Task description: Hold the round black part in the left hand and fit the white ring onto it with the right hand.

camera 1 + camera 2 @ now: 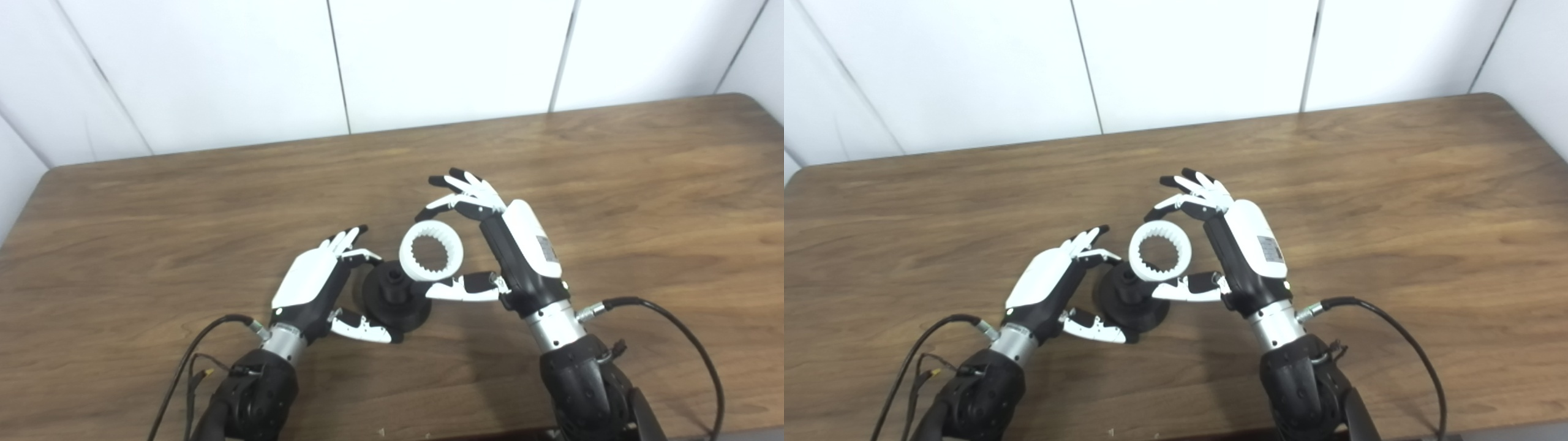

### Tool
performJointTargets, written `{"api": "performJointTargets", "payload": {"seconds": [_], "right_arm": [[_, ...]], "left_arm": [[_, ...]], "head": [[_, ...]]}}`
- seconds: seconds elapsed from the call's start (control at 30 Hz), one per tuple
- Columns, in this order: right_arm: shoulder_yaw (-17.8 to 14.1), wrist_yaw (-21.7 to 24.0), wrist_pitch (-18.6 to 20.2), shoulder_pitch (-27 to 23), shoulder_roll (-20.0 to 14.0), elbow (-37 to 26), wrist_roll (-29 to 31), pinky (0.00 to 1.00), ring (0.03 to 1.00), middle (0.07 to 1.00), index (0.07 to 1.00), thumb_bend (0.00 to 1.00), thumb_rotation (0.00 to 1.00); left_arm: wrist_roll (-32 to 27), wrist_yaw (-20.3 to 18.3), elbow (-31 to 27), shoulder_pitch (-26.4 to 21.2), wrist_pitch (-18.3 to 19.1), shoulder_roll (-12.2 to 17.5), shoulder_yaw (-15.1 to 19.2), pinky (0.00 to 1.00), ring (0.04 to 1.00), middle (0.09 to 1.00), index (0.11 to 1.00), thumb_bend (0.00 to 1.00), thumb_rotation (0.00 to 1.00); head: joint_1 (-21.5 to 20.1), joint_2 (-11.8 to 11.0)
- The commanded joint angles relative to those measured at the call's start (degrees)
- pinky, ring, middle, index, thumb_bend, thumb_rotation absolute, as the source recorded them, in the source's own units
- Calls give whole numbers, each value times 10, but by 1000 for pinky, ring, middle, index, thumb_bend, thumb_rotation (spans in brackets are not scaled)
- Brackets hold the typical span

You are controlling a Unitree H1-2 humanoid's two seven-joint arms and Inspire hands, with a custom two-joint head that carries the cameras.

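White ring [429, 251], toothed inside, pinched between thumb and fingers of right hand [508, 245], tilted just above round black part [395, 297]. Black part sits on wooden surface [643, 202]; left hand [324, 285] cupped around it, thumb at its rim.

Left hand [318, 288] is open around round black part [395, 300] on wooden table [643, 202]; right hand [490, 245] holds toothed white ring [430, 251] w/ thumb & fingers, just above part.

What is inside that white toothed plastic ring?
Nothing fills the white toothed plastic ring: through its hole only the brown wooden table shows. Its lower edge overlaps the round black part, hiding part of that part's raised hub.
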Motion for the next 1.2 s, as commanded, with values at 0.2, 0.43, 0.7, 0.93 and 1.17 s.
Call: {"api": "performJointTargets", "payload": {"seconds": [0.2, 0.43, 0.7, 0.93, 1.17], "right_arm": [[15, -5, -28, -24, 11, 25, -8, 991, 923, 852, 483, 518, 142], [22, -3, -26, -34, 12, 49, -11, 1000, 932, 852, 483, 519, 140], [28, -6, -24, -44, 18, 76, -15, 1000, 932, 850, 483, 519, 141], [32, -3, -25, -52, 24, 90, -13, 1000, 937, 851, 483, 518, 142], [36, 0, -26, -54, 18, 106, -16, 1000, 935, 850, 483, 517, 142]], "left_arm": [[15, -4, -14, -14, 2, -2, -8, 1000, 1000, 1000, 633, 1000, 310], [12, 1, -13, -12, -4, -4, -10, 1000, 1000, 1000, 629, 1000, 320], [16, -1, -14, -13, -1, -3, -13, 1000, 1000, 1000, 625, 1000, 341], [13, -2, -15, -13, 1, -7, -12, 1000, 1000, 1000, 624, 1000, 332], [16, -3, -18, -15, 5, -8, -14, 1000, 1000, 1000, 626, 1000, 337]], "head": [[4, 3], [8, 5], [10, 6], [11, 9], [16, 12]]}}
